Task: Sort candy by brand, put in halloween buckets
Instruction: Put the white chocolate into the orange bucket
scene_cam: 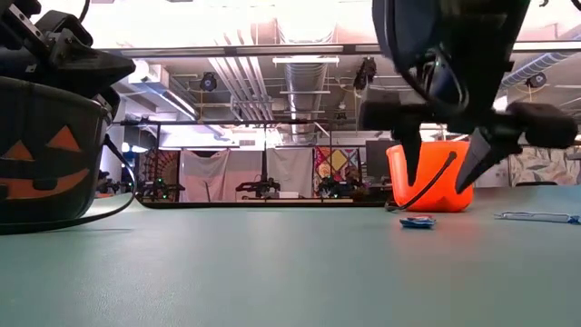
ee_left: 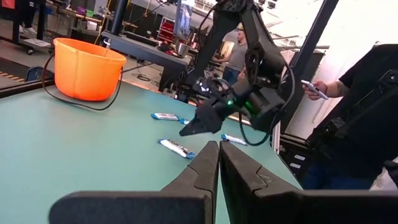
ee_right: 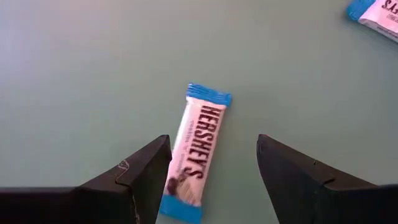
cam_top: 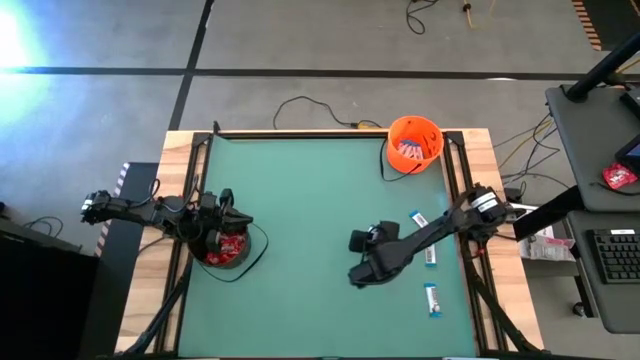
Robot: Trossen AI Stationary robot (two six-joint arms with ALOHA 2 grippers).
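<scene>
White-and-blue bar [ee_right: 193, 154] — "HERSHEY'S" wrapper

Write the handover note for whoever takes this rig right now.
Left tool: shut, empty, over the black bucket, which holds red candy.
Right tool: open, empty, just above a white-and-blue bar at mid-table.
Orange bucket: far right corner, holds white-and-blue bars.
Done: no red candy left on the mat.
Left: the bar under the right tool and three more near the right edge.
</scene>
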